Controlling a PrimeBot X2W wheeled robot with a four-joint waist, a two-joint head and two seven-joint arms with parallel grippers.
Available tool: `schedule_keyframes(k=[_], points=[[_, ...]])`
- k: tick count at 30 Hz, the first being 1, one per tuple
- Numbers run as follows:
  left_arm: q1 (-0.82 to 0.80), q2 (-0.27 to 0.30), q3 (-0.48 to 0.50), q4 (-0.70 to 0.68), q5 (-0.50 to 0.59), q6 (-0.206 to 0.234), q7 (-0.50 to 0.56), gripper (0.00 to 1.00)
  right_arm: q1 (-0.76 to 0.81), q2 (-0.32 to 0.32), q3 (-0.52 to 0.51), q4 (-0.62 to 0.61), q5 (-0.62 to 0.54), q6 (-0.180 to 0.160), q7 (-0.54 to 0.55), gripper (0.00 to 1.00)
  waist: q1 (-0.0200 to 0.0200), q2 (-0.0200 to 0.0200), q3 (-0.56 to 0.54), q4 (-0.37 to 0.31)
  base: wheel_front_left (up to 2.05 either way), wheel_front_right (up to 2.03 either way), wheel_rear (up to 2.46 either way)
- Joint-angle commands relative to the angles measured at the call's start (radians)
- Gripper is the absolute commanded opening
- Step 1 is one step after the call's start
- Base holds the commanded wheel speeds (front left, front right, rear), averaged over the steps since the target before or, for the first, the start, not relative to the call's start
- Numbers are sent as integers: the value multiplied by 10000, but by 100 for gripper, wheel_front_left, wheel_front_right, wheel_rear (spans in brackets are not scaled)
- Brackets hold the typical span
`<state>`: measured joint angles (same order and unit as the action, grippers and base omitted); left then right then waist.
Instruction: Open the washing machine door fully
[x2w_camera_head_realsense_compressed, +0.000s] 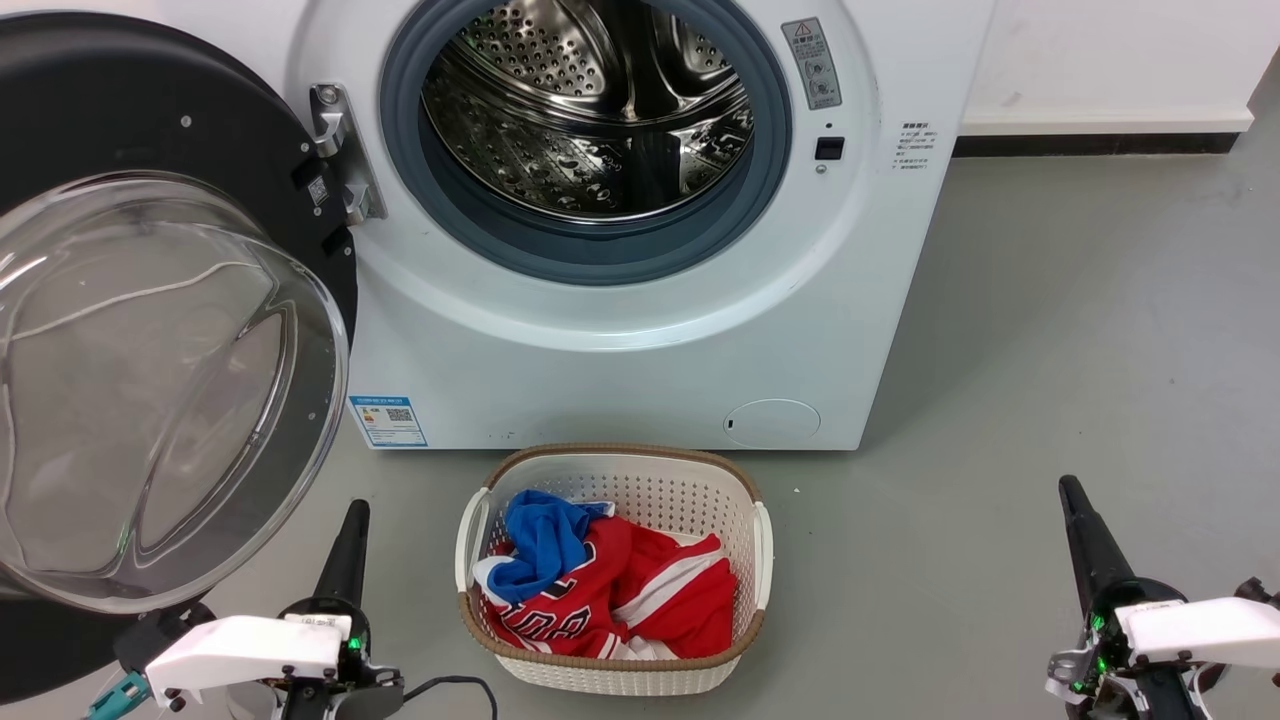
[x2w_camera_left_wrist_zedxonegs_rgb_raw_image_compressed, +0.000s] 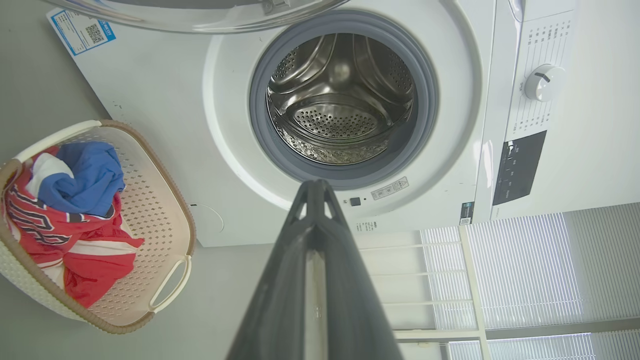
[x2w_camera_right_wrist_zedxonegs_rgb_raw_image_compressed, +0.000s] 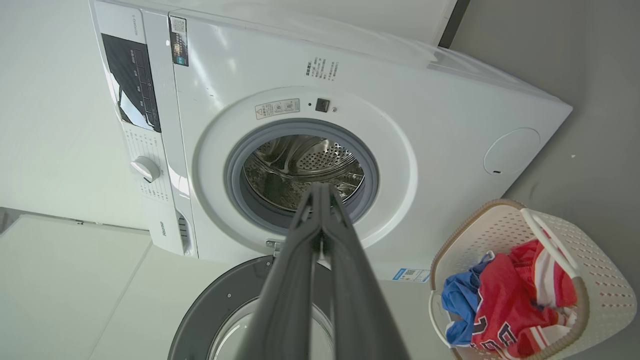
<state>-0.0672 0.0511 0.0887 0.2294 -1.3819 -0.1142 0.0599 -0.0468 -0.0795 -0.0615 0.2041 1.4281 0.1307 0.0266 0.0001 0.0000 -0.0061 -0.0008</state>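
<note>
My left gripper (x2w_camera_head_realsense_compressed: 354, 520) and right gripper (x2w_camera_head_realsense_compressed: 1072, 495) are both pinched closed on nothing, low in front of the washing machine (x2w_camera_head_realsense_compressed: 620, 380), whose door (x2w_camera_head_realsense_compressed: 150, 100) hangs wide open near my left gripper, toward ten o'clock.

A small "Hisense" mark (x2w_camera_right_wrist_zedxonegs_rgb_raw_image_compressed: 162, 229) runs along the washer (x2w_camera_right_wrist_zedxonegs_rgb_raw_image_compressed: 450, 115) front, below the control panel (x2w_camera_right_wrist_zedxonegs_rgb_raw_image_compressed: 132, 82). Low on the front, a blue label (x2w_camera_head_realsense_compressed: 388, 420) carries a QR code (its print is too small to read). A warning-triangle sticker (x2w_camera_head_realsense_compressed: 811, 62) sits beside the drum opening. The lettering on the red jersey (x2w_camera_head_realsense_compressed: 660, 590) is folded and illegible.
</note>
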Motion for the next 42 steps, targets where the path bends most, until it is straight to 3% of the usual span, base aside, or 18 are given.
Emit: schedule_keyframes(k=[1,26,42], points=[[-204,-12,43,-5,-182,-42,62,0,-244,-25,-31,23,191,1,40,0,-1,0,3,0,0,0,0],[-468,-18,288,180,-2362,-191,583,0,-659,44,-177,428,2193,0,627,0,-1,0,92,8,0,0,0],[-460,-18,279,172,-2310,-192,574,0,-667,90,-237,415,2081,0,675,0,-1,0,92,8,0,0,0]])
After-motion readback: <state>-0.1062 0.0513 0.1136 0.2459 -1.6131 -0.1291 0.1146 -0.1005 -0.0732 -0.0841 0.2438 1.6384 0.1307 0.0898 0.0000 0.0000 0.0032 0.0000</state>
